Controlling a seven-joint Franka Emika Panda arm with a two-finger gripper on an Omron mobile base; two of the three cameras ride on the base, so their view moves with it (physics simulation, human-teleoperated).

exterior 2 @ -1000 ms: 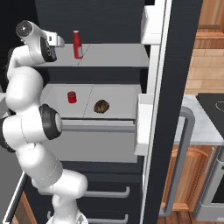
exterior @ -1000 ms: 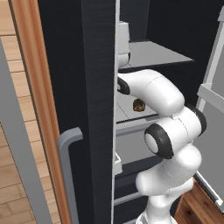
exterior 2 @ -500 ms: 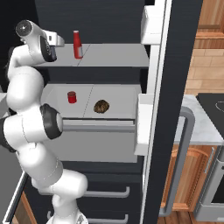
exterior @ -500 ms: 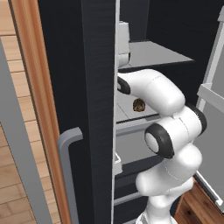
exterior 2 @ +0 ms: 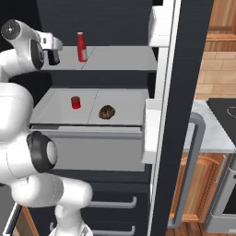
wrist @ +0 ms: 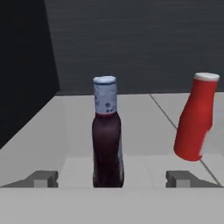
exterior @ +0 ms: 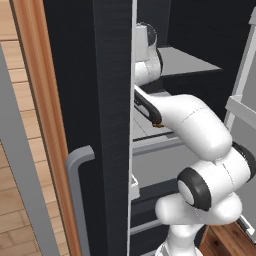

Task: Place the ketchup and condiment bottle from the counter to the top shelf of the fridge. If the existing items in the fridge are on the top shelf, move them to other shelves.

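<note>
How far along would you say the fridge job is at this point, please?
Nearly finished, it seems. The ketchup stands on the top shelf, and the condiment bottle stands there too, between the open gripper fingers, apparently just let go. The red can and the brown lump sit on the shelf below. What is left is drawing the gripper back out.

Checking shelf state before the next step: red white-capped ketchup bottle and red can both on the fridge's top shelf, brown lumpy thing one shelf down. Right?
Not quite. The short red can stands on the lower grey shelf, beside the brown lumpy thing. The red white-capped ketchup bottle is on the top shelf, as the right base view shows.
</note>
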